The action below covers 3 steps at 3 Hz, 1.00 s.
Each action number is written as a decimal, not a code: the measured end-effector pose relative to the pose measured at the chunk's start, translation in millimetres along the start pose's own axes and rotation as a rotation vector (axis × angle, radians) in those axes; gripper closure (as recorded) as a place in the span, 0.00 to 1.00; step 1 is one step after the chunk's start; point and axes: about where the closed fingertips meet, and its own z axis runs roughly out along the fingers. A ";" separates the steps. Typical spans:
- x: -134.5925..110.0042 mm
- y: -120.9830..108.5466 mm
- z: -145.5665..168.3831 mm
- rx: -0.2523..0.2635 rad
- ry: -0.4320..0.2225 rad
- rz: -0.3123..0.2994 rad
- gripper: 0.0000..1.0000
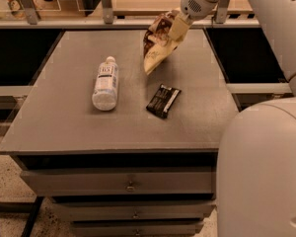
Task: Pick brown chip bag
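Observation:
The brown chip bag has a dark brown top and a cream-tan lower part. It hangs tilted above the back middle of the grey table, with its lower corner pointing down. My gripper is shut on the bag's upper right part and holds it off the table. The white arm comes in from the upper right.
A clear plastic bottle with a white label lies on its side at the left middle of the table. A small flat black wrapper lies right of it. The table has drawers in front. A rail runs behind it.

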 end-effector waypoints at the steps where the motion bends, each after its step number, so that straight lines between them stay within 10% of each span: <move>1: -9.3 -1.0 -32.2 0.010 -0.046 -0.034 1.00; 3: -27.0 8.4 -80.9 0.004 -0.131 -0.072 1.00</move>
